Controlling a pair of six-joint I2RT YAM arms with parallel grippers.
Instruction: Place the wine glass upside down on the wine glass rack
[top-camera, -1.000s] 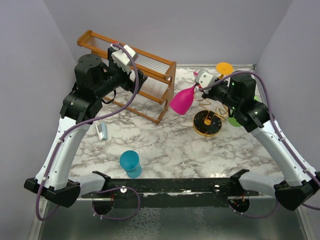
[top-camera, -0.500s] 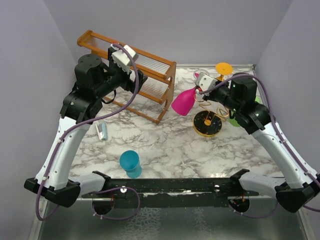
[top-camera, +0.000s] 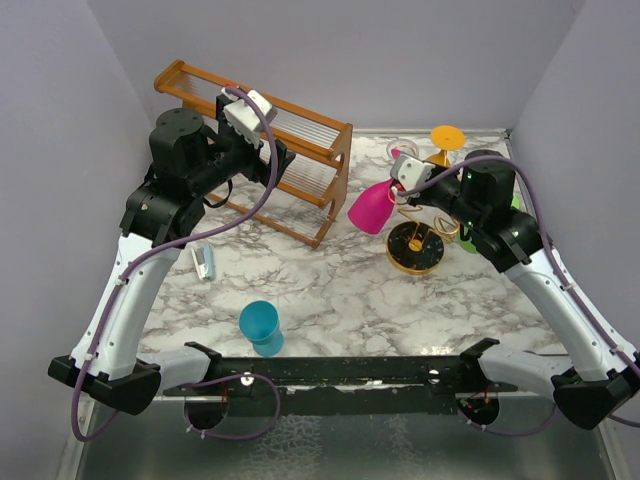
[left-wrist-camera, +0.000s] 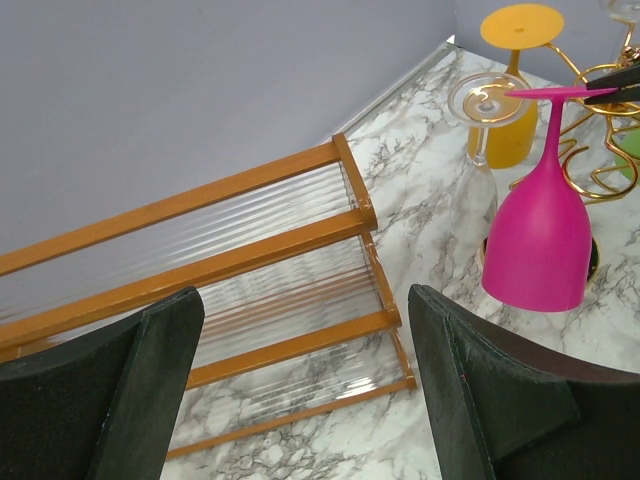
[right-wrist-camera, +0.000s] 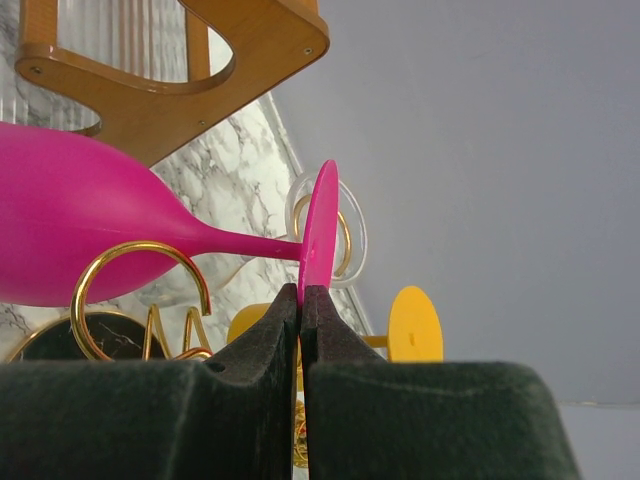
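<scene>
Holding wine glass (top-camera: 372, 208) inverted, right gripper (right-wrist-camera: 301, 295) clamped on its foot, left gripper (left-wrist-camera: 305, 310) agape; next, hooking stem into rack (top-camera: 395, 258) at eight o'clock.

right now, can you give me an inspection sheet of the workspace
surface: white marbled table
job's things: pink wine glass bowl down at the gold wire rack; hooked or not, cannot tell
clutter: wooden shelf, teal cup, yellow glass, clear glass
grippers: left claw open, empty; right claw shut on the glass's foot
cables: purple cables along both arms
surroundings: lilac walls
</scene>
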